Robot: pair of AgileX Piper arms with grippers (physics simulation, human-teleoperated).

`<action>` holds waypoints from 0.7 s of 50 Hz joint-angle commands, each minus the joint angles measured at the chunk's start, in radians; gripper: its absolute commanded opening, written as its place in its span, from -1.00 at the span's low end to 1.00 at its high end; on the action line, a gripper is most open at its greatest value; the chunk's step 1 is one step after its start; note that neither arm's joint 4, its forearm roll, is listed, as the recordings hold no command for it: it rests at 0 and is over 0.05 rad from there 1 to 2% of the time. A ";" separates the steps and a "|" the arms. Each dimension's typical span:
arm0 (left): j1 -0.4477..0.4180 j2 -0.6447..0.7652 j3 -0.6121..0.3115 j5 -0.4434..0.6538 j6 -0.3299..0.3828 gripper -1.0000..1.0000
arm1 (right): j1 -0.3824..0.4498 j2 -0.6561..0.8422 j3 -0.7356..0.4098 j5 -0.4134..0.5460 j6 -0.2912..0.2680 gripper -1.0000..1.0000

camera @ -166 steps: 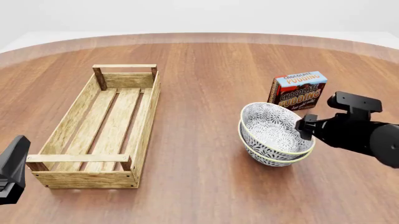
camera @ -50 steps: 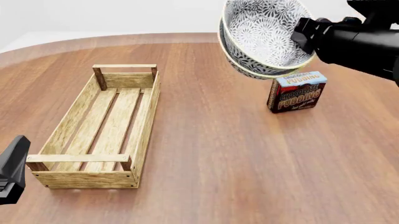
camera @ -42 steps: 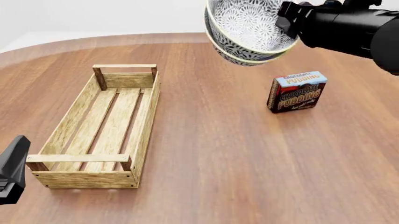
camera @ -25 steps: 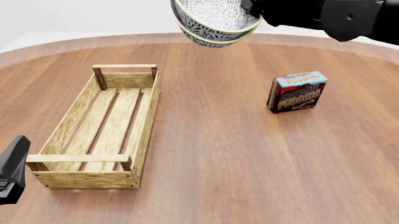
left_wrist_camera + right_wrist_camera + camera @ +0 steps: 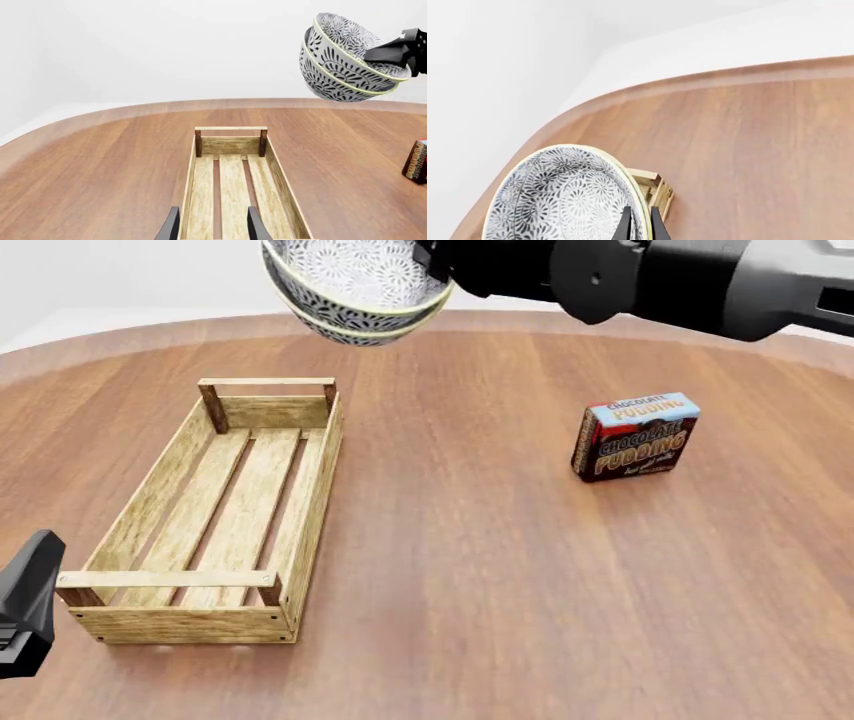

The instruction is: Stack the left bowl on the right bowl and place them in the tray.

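**Obs 1:** Front view first. Right gripper (image 5: 430, 262) high above the table (image 5: 507, 570), clamped on the rim of the nested bowls. Left bowl (image 5: 360, 265) sits inside the right bowl (image 5: 350, 328); both airborne, tilted, over the table, to the right of the tray (image 5: 214, 515).

**Obs 2:** Agreed. Tray on the table's left part, long axis running away from the arms, nothing lying on its slats. Chocolate pudding box (image 5: 637, 436) upright on the right, well apart from the tray.

**Obs 1:** Left wrist view: stack seen from outside, upper bowl's rim (image 5: 360, 50) above the lower bowl's patterned wall (image 5: 333, 75), dark finger pinching the rim on the far side.

**Obs 2:** Left gripper (image 5: 212, 225): two fingers spread apart, holding nothing, low at the tray's near end. Front view shows only a dark part of that arm at the lower left corner.

**Obs 1:** Right wrist view: fingertips (image 5: 625, 227) closed across the rim, one inside, one outside; a tray corner (image 5: 657, 190) shows below.
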 commanded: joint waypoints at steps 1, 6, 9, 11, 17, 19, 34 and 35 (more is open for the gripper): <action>0.000 0.000 0.000 0.000 0.000 1.00 | 0.054 0.081 -0.089 -0.022 0.013 -1.00; 0.000 0.000 0.000 0.000 0.000 1.00 | 0.072 0.119 -0.129 -0.017 0.007 -1.00; 0.000 0.000 0.000 0.000 0.000 1.00 | 0.087 0.146 -0.157 -0.011 0.000 -1.00; 0.000 0.000 0.000 0.000 0.000 1.00 | 0.094 0.163 -0.174 -0.009 -0.008 -1.00; 0.000 0.000 0.000 0.000 0.000 1.00 | 0.115 0.212 -0.209 -0.008 -0.014 -1.00; 0.000 0.000 0.000 0.000 0.000 1.00 | 0.127 0.231 -0.224 -0.004 -0.018 -1.00; 0.000 0.000 0.000 0.000 0.000 1.00 | 0.185 0.316 -0.303 0.007 -0.029 -1.00; 0.000 0.000 0.000 0.000 0.000 1.00 | 0.190 0.321 -0.308 0.010 -0.031 -1.00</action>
